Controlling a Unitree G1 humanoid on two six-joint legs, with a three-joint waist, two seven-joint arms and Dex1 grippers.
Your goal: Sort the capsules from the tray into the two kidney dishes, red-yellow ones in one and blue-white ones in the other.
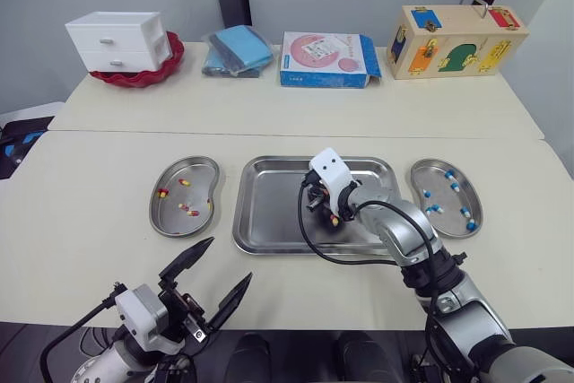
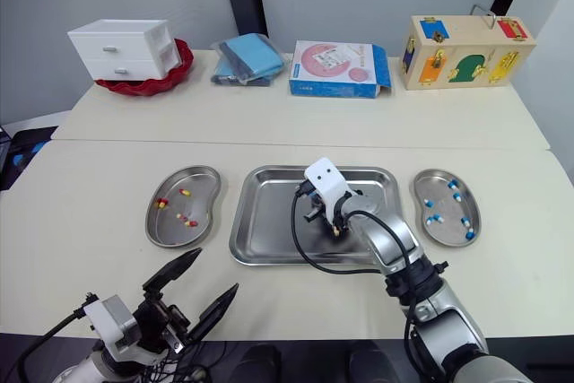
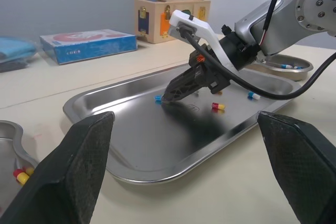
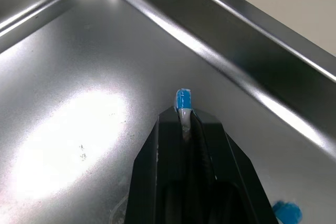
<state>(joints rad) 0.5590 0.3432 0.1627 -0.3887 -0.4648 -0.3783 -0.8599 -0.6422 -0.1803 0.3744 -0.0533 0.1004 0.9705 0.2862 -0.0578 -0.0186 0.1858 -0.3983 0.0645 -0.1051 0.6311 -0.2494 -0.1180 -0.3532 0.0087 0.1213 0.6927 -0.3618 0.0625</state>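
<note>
Tray [image 1: 269,217] lies between left dish [image 1: 203,172] and right dish [image 1: 446,223] — all on the table [image 1: 99,168].

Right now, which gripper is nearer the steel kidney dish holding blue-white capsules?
Right. The right gripper is in the rectangular steel tray beside that steel kidney dish; the left gripper hangs open over the table's near edge.
</note>
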